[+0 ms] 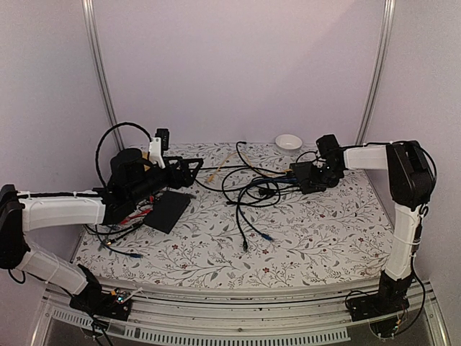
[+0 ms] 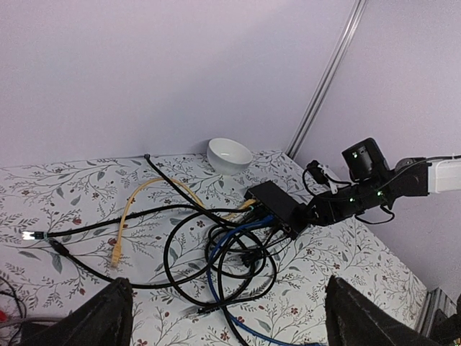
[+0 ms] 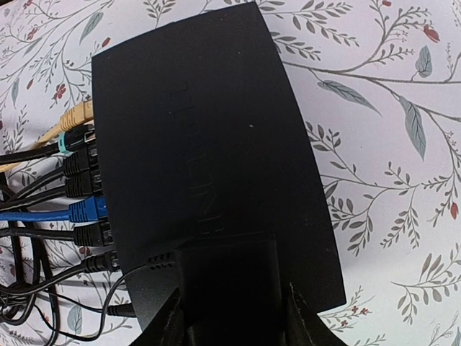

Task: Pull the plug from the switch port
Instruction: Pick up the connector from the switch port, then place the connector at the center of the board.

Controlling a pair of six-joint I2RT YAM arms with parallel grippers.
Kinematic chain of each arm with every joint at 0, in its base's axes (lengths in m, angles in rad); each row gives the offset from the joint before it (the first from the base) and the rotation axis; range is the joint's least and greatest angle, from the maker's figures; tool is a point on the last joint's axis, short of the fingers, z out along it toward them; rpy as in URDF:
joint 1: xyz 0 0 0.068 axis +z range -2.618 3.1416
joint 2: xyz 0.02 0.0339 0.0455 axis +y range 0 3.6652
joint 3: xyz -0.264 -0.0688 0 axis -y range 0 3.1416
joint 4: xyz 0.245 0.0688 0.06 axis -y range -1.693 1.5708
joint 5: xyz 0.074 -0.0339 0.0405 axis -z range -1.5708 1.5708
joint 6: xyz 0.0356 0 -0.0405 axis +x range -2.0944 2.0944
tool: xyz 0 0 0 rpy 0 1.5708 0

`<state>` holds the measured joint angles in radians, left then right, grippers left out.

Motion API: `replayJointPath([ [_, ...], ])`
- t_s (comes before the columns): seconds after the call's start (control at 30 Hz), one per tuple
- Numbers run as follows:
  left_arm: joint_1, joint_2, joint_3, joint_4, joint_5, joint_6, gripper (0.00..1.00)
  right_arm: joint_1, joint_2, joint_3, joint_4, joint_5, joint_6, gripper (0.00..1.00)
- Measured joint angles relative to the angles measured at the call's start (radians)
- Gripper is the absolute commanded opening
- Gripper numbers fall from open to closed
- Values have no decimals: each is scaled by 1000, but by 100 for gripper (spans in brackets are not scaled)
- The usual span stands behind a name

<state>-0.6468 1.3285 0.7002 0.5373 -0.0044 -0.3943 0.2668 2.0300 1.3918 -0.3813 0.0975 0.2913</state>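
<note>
The switch [image 1: 306, 175] is a flat black box at the back right of the table. It also shows in the left wrist view [image 2: 275, 200]. It fills the right wrist view [image 3: 209, 144], with a row of plugs along its left edge: a yellow plug [image 3: 75, 115], black plugs [image 3: 83, 164] and a blue plug [image 3: 88, 209]. My right gripper [image 3: 230, 310] is partly open and closing at the switch's near end, one finger lying on its top. My left gripper [image 2: 234, 317] is open and empty, held above the table's left side [image 1: 196, 169] and well apart from the switch.
A tangle of black and blue cables [image 1: 252, 191] runs from the switch toward the middle. A loose yellow cable [image 2: 119, 238] lies left of it. A white bowl [image 1: 289, 142] stands at the back. A thin black slab [image 1: 167, 210] lies under my left arm.
</note>
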Motion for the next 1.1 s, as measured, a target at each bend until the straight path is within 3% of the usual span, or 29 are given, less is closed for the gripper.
replayJointPath([
  [0.4, 2, -19, -9, -2, 23, -30, 92, 21, -129, -150, 28, -52, 12, 33],
  [0.83, -2, -27, -12, -34, 74, -52, 89, 157, -533, -457, 2, -40, 143, 33],
  [1.1, -34, -6, 4, -47, 80, -52, 88, 180, -816, -530, -55, -9, 235, 32],
])
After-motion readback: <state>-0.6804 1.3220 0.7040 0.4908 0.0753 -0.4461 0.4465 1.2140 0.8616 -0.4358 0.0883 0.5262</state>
